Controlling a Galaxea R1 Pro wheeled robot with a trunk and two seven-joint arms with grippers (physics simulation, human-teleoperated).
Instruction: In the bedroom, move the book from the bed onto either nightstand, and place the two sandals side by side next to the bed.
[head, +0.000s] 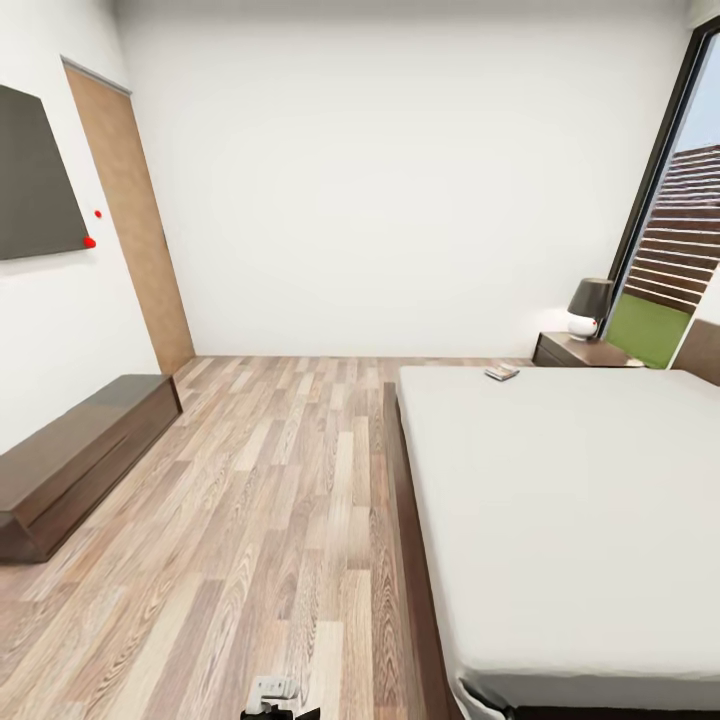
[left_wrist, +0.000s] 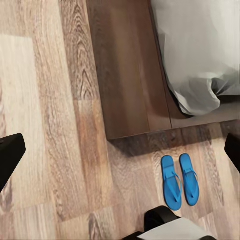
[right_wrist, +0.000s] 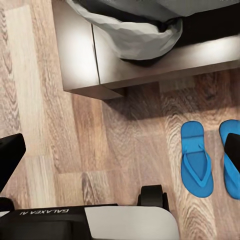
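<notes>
Two jobs remain to judge here, and the biggest thing in the room frames both: the bed (head: 560, 510) runs along the right side of the bedroom floor (head: 270, 500), its pale mattress on a dark platform frame, with the nightstand (head: 572, 350) standing just past its far corner under a small lamp (head: 588, 305). A long low wall cabinet (head: 80, 455) sits against the left wall, well apart from the bed. The book (head: 502, 373) lies flat on the mattress near the far left corner, close to the edge nearest the nightstand, its long axis seeming to run roughly across the bed. It is too small to read its cover. The two sandals (left_wrist: 180, 180) lie on the planks just beside the near corner of the bed frame, parallel and almost touching, their long axes seemingly pointing toward the frame, so that half looks done. The book is the step in hand, I judge: roll up the aisle along the bed's left edge, stop beside the far corner, then reach across low and flat. The left gripper (left_wrist: 120, 155) and the right gripper (right_wrist: 120, 150) hang spread apart over the floor, holding nothing.
</notes>
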